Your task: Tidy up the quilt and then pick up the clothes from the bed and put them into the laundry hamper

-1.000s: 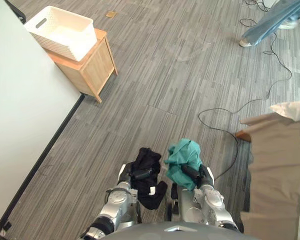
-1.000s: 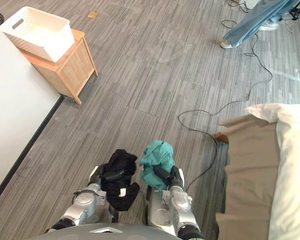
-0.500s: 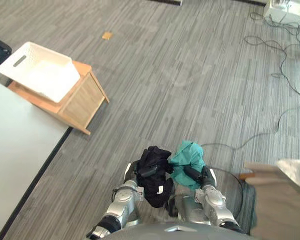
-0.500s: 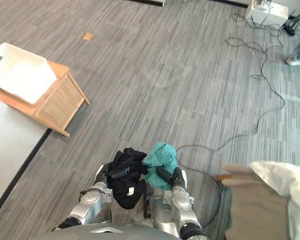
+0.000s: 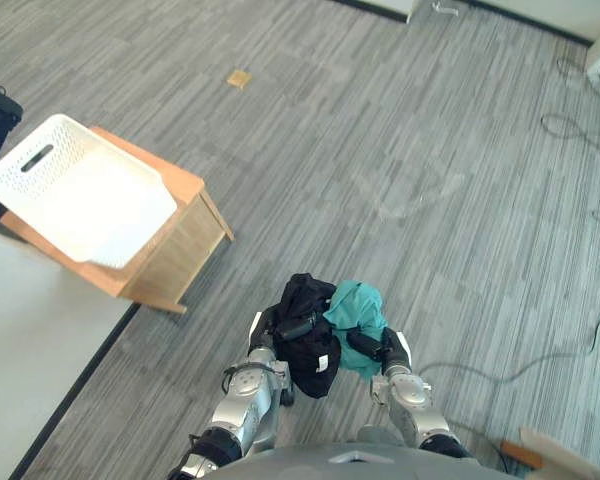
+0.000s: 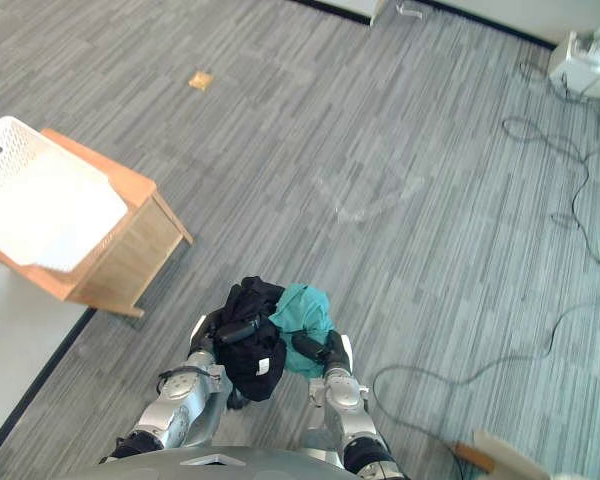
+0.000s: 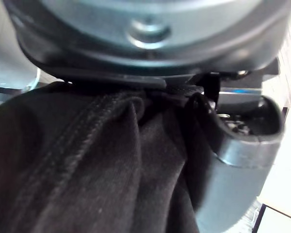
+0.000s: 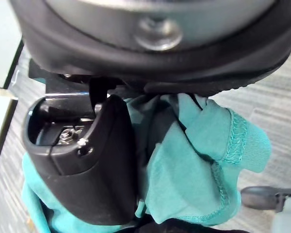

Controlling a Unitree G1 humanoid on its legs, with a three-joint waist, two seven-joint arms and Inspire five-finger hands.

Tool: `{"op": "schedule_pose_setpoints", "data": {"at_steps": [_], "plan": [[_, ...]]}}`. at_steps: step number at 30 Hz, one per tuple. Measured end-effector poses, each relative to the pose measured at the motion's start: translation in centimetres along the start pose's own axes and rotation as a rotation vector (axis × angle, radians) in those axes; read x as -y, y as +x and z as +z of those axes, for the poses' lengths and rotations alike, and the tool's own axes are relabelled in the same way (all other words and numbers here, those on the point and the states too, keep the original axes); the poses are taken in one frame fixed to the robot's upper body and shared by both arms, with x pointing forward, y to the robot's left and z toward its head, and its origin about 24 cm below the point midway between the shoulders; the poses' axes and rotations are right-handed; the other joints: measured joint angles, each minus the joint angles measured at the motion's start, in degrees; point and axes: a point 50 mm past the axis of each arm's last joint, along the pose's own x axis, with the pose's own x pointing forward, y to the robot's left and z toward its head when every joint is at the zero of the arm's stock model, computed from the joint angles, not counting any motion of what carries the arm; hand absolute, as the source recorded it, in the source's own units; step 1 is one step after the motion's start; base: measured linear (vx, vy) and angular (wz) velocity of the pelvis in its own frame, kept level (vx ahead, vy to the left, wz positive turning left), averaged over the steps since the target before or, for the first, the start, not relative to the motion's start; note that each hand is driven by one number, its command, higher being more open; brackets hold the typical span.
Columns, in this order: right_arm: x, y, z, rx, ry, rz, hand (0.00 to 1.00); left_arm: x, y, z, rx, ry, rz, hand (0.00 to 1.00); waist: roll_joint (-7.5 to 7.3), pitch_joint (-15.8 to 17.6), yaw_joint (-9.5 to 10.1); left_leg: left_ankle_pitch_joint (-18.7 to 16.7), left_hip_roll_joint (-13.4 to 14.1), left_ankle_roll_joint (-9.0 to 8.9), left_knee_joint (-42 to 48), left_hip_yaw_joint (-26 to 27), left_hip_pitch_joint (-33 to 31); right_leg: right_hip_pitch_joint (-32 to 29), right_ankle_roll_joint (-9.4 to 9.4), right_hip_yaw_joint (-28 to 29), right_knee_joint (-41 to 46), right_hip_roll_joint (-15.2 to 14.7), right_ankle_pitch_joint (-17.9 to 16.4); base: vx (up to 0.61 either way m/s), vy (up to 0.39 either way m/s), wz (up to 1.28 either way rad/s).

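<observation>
I am carrying the black garment point(image 5: 308, 300) pinched in my left hand point(image 5: 265, 333) and the teal garment point(image 5: 358, 305) pinched in my right hand point(image 5: 380, 350), above the floor point(image 5: 400, 150). My view is swinging from the bed toward the hamper point(image 5: 25, 165) on the wooden stand point(image 5: 180, 250). Drop-off is nearing.

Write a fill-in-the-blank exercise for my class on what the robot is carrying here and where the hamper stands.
1. The left hand is shut on the black garment and the right hand on the teal garment, so ____ hands are full.
2. The white laundry hamper stands on a ____ cabinet.
3. The hamper is ahead of the robot and to its ____.
Missing words: both; wooden; left.
</observation>
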Motion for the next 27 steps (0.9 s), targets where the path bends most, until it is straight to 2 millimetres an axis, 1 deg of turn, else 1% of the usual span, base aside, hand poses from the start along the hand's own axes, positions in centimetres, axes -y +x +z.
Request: {"op": "schedule_pose_setpoints", "data": {"at_steps": [1,2,3,4,5,6,7,8,9,10,11,12,13,14,15,16,17,18,19,20,21,22,23,24,25,26,27], "plan": [[-0.1,-0.2,-0.4,-0.01,0.004,0.001,0.0,0.0,-0.1,-0.1,-0.006,0.011,-0.004,0.0,-0.21,-0.1,-0.31,-0.7,-0.7,0.24,-1.0,-0.8,1.9,-2.3,0.16,0.9,6.4,-0.2,0.4,0.59,0.215,0.58],[0.0,-0.4,-0.9,-0.026,0.007,0.001,0.0,0.2,-0.1,-0.4,-0.017,0.023,-0.015,0.0,-0.25,-0.2,-1.12,-1.8,-2.0,0.69,-2.8,-3.1,6.1,-6.8,-2.24,0.5,17.2,-0.7,-1.3,0.63,0.114,0.79],[0.1,-0.7,-1.3,-0.035,0.013,-0.005,0.0,0.3,-0.2,-0.8,-0.03,0.036,-0.022,0.0,-0.05,-0.2,-2.11,-2.2,-2.6,1.05,-5.4,-5.6,10.6,-10.8,-5.87,-0.6,22.6,-0.5,-3.9,0.53,0.087,0.84],[0.2,-0.7,-1.1,-0.026,0.016,-0.007,0.0,0.3,-0.2,-0.9,-0.034,0.039,-0.024,0.0,0.06,-0.2,-2.71,-2.4,-2.6,1.15,-6.5,-6.9,12.3,-12.4,-6.46,-1.7,23.3,-0.4,-4.9,0.53,0.027,1.0],[0.3,-0.6,-0.6,-0.002,0.024,-0.01,0.0,0.4,-0.2,-0.9,-0.037,0.047,-0.029,0.0,0.21,-0.2,-3.79,-2.9,-2.5,1.3,-7.6,-9.8,14.7,-15.1,-7.22,-3.9,22.7,-0.2,-7.0,0.52,-0.082,1.41],[0.7,-0.6,0.1,0.033,0.038,-0.024,0.0,0.7,-0.3,-1.1,-0.041,0.06,-0.046,0.0,0.45,-0.2,-5.19,-4.0,-1.8,1.05,-9.0,-13.8,18.0,-19.3,-8.16,-6.3,18.0,-0.2,-10.1,0.63,-0.117,1.47],[0.9,-0.6,0.2,0.043,0.038,-0.028,0.0,0.8,-0.3,-1.2,-0.043,0.064,-0.052,0.0,0.64,-0.3,-5.35,-4.5,-1.4,0.95,-9.2,-15.2,19.0,-20.9,-8.35,-6.9,14.9,-0.3,-10.7,0.66,-0.181,1.56],[1.3,-0.5,0.6,0.067,0.035,-0.037,0.0,1.0,-0.4,-1.3,-0.048,0.07,-0.06,0.0,1.66,-0.3,-5.93,-5.7,0.2,-0.01,-9.4,-17.7,20.7,-23.3,-8.25,-7.5,4.5,0.0,-10.5,0.46,-0.165,1.04],[1.5,-0.4,0.8,0.075,0.035,-0.039,0.0,0.9,-0.4,-1.3,-0.049,0.071,-0.061,0.0,1.89,-0.4,-6.18,-6.1,1.4,-0.63,-9.8,-18.5,21.8,-23.7,-7.57,-7.2,-2.3,0.6,-9.7,0.74,-0.296,1.36],[1.6,-0.3,1.4,0.096,0.032,-0.04,0.0,0.7,-0.4,-1.4,-0.051,0.073,-0.06,0.0,3.45,-0.6,-6.36,-7.4,4.2,-3.0,-10.9,-19.6,24.0,-24.5,-6.31,-6.8,-18.8,1.6,-5.1,0.64,-0.289,1.01],[1.7,-0.3,1.4,0.095,0.031,-0.04,0.0,0.6,-0.5,-1.4,-0.052,0.073,-0.058,0.0,3.43,-0.9,-6.32,-8.1,5.1,-4.13,-11.2,-19.6,24.8,-24.9,-6.08,-6.5,-24.4,1.6,-2.9,0.81,-0.397,1.09],[1.6,-0.4,1.3,0.094,0.029,-0.036,0.0,0.2,-0.5,-1.5,-0.054,0.066,-0.044,0.0,2.85,-1.3,-6.06,-9.6,6.0,-6.56,-11.3,-19.5,26.6,-25.8,-6.1,-5.0,-31.1,1.0,0.9,0.59,-0.324,0.7],[1.7,-0.4,1.2,0.09,0.025,-0.035,0.0,0.0,-0.6,-1.9,-0.069,0.066,-0.034,0.0,3.05,-1.5,-6.18,-10.6,7.2,-8.23,-11.2,-19.6,28.4,-26.0,-5.43,-4.4,-29.9,1.5,8.2,0.76,-0.406,0.63],[1.7,-0.3,1.3,0.085,0.015,-0.025,0.0,0.0,-0.7,-2.5,-0.098,0.07,-0.033,0.0,5.25,-2.4,-6.15,-10.6,9.9,-8.85,-9.5,-19.5,29.0,-26.5,-6.85,-4.8,-26.3,3.1,12.8,0.62,-0.32,0.25],[2.0,-0.1,1.5,0.086,0.005,-0.026,0.0,0.1,-0.7,-2.7,-0.108,0.066,-0.034,0.0,7.17,-2.9,-6.01,-10.0,11.7,-9.48,-7.2,-19.3,28.2,-26.9,-8.06,-5.8,-24.3,4.8,10.9,0.94,-0.495,0.0],[1.9,0.1,1.7,0.082,-0.001,-0.023,0.0,0.1,-0.7,-2.9,-0.116,0.068,-0.037,0.0,8.39,-3.4,-6.03,-5.5,13.2,-10.58,1.3,-18.9,25.0,-25.8,-10.28,-7.4,-22.0,7.1,7.7,0.78,-0.438,-0.13],[1.8,0.1,1.6,0.079,-0.005,-0.018,0.0,0.0,-0.7,-3.0,-0.121,0.064,-0.032,0.0,8.48,-3.4,-6.04,-2.3,13.3,-10.31,6.1,-18.9,23.6,-24.3,-10.87,-7.8,-22.1,8.0,6.4,0.93,-0.541,-0.06],[1.5,0.0,1.4,0.071,-0.018,-0.007,0.0,-0.2,-0.8,-3.3,-0.135,0.033,-0.023,0.0,8.7,-3.1,-6.17,7.0,13.8,-11.2,18.3,-18.6,19.3,-19.4,-11.91,-8.1,-24.5,9.7,4.6,0.6,-0.32,0.01],[1.4,-0.1,1.1,0.063,-0.03,0.001,0.0,-0.4,-1.0,-3.5,-0.137,0.01,-0.012,0.0,9.13,-2.8,-6.05,11.9,15.0,-12.21,28.9,-18.3,15.4,-14.4,-12.49,-8.3,-27.8,11.6,4.1,0.7,-0.316,-0.14],[1.1,-0.1,1.0,0.06,-0.037,0.014,0.0,-0.5,-1.1,-3.3,-0.126,-0.021,-0.011,0.0,9.16,-2.4,-5.17,7.8,16.8,-10.75,43.2,-15.4,9.6,-9.2,-13.45,-7.7,-30.8,13.9,3.5,0.6,-0.242,-0.29],[0.9,-0.1,1.2,0.064,-0.04,0.021,0.0,-0.5,-1.0,-3.1,-0.119,-0.032,-0.011,0.0,8.93,-2.3,-4.48,5.4,17.6,-9.92,48.1,-13.8,7.1,-7.0,-13.92,-7.0,-31.9,14.7,3.2,0.67,-0.284,-0.51],[0.5,0.0,1.6,0.076,-0.048,0.033,0.0,-0.3,-1.0,-2.7,-0.102,-0.055,-0.017,0.0,8.33,-2.0,-3.13,1.9,18.1,-9.11,53.0,-11.0,2.7,-3.0,-14.65,-5.6,-34.1,15.5,2.7,0.61,-0.256,-0.56],[0.2,0.3,2.4,0.097,-0.053,0.042,0.0,-0.1,-0.9,-2.1,-0.077,-0.065,-0.028,0.0,7.76,-1.6,-2.43,-0.7,17.1,-8.7,52.4,-9.1,-1.0,0.0,-15.17,-4.0,-36.0,15.7,2.2,0.48,-0.171,-0.6],[0.0,0.5,3.0,0.116,-0.058,0.048,0.0,0.3,-0.9,-1.8,-0.061,-0.078,-0.04,0.0,7.66,-1.5,-1.92,-2.7,15.7,-9.1,49.5,-8.6,-3.7,1.6,-15.39,-3.0,-37.3,15.6,2.1,0.34,-0.088,-0.54],[-0.2,0.6,3.4,0.127,-0.062,0.053,0.0,0.6,-0.8,-1.6,-0.052,-0.091,-0.047,0.0,7.68,-1.5,-1.43,-3.9,14.7,-9.6,46.5,-8.4,-4.9,2.5,-15.41,-2.1,-38.1,15.6,1.9,0.29,-0.016,-0.64],[-0.6,0.8,4.1,0.147,-0.074,0.069,0.0,0.8,-0.9,-1.4,-0.04,-0.103,-0.05,0.0,7.73,-1.5,-0.73,-6.0,12.7,-10.07,38.1,-8.0,-6.5,4.2,-15.22,-0.6,-39.7,15.5,1.6,0.36,0.032,-0.63],[-1.0,0.8,4.4,0.16,-0.084,0.084,0.0,0.9,-0.9,-1.3,-0.037,-0.108,-0.053,0.0,7.68,-1.5,-0.46,-6.7,11.4,-9.78,28.7,-6.4,-7.5,5.9,-14.78,0.2,-41.0,15.0,0.9,0.36,0.061,-0.47]]}}
